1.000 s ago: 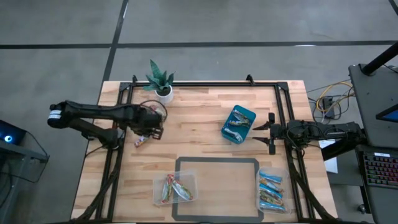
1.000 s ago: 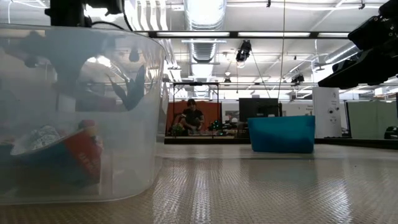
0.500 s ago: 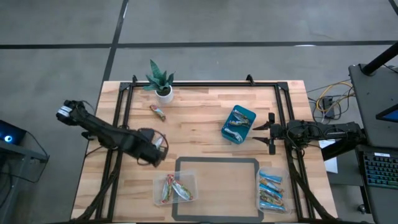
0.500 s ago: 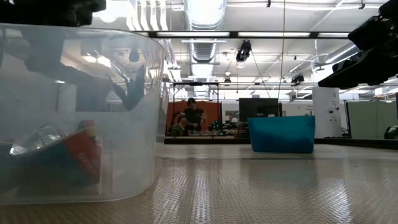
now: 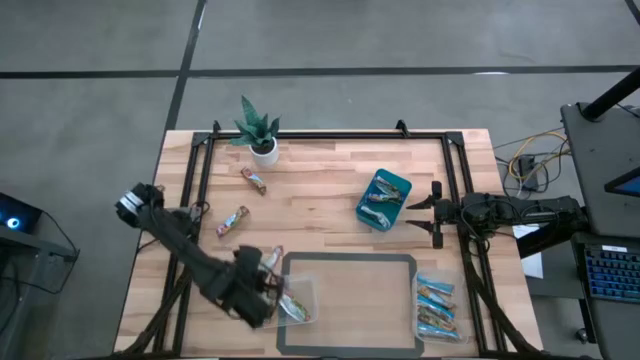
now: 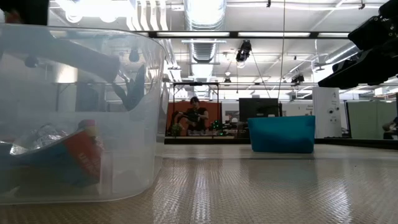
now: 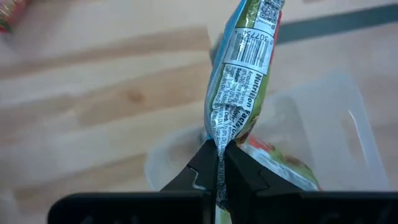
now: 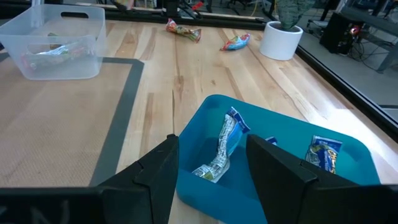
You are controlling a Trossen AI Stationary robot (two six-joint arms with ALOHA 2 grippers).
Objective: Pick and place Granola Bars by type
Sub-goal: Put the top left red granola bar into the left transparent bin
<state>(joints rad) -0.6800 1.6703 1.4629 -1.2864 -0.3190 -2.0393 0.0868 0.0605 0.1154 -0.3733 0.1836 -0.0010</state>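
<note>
Wooden bench (image 5: pixel 320 215), grey floor around. Left claw (image 7: pixel 217 163) pinches a granola bar (image 7: pixel 239 93) over the clear tub (image 5: pixel 306 290); right claw (image 8: pixel 208 163) spread beside the teal bin (image 8: pixel 292 186); tub contents blurred.

Bright, even overhead light — glaring ceiling strips (image 6: pixel 205 12) (low view), motion-blurred tabletop (image 7: pixel 93 93) behind the wrapper.

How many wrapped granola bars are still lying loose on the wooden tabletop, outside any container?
2. One multicoloured wrapped bar lies just in front of the white plant pot; the other multicoloured bar lies nearer the left arm. Nothing suggests more, though the arms could hide one.
</note>
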